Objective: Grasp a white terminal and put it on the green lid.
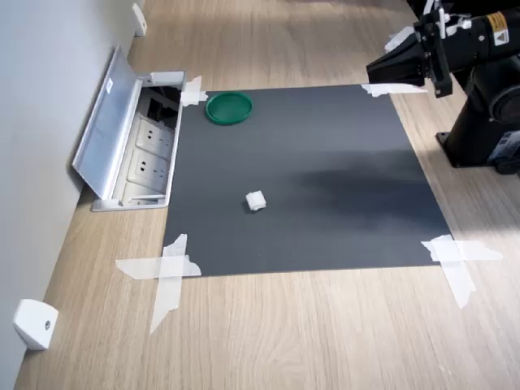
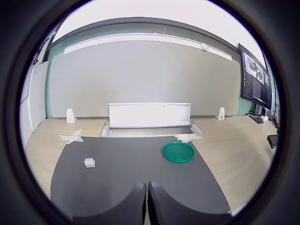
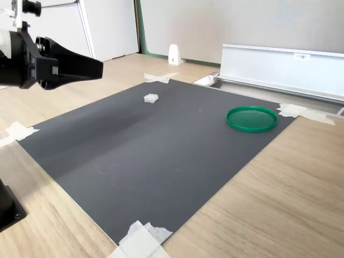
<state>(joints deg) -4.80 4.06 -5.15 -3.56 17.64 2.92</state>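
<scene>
The white terminal (image 1: 255, 200) (image 2: 89, 162) (image 3: 151, 98) is a tiny white block lying alone on the black mat. The green lid (image 1: 228, 107) (image 2: 178, 152) (image 3: 251, 118) lies flat near the mat's corner beside the floor socket box. My gripper (image 1: 375, 69) (image 2: 146, 199) (image 3: 97, 69) hangs above the mat's opposite edge, well away from both. Its two black fingers are pressed together with nothing between them.
A black mat (image 1: 325, 179) is taped to the wooden table at its corners. An open metal socket box (image 1: 134, 146) (image 3: 279, 64) with a raised flap stands along the wall. White wedge-shaped pieces (image 1: 34, 323) (image 3: 174, 55) sit by the wall. The arm's base (image 1: 487, 122) stands off the mat.
</scene>
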